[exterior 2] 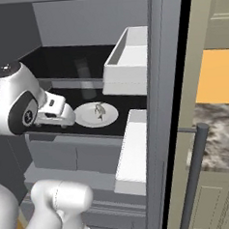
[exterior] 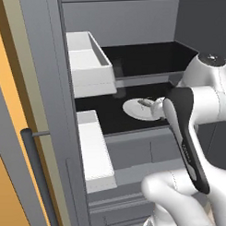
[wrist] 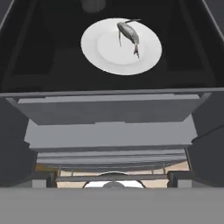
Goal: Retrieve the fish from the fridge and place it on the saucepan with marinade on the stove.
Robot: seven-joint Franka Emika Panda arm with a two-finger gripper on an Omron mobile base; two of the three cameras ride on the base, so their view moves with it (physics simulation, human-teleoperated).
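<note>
The fridge [exterior: 44,66] stands open. A small grey-white fish [wrist: 128,33] lies on a round white plate [wrist: 105,57] on the black middle shelf [wrist: 43,65]. The fish [exterior: 144,103] and its plate [exterior: 131,109] also sit mid-shelf in the left base view, as do the fish [exterior 2: 99,109] and plate [exterior 2: 87,119] in the right base view. My gripper [wrist: 112,178] hangs open and empty at the shelf's front edge, short of the plate and level with it. The hand [exterior 2: 63,115] points down. The saucepan, marinade and stove are out of view.
White door bins [exterior: 88,65] [exterior 2: 127,62] hang on both opened doors beside the shelf. Grey drawers [wrist: 109,109] sit under the shelf. A second black shelf [exterior: 145,58] lies above. A faint grey glass-like shape [exterior 2: 83,70] stands behind the plate.
</note>
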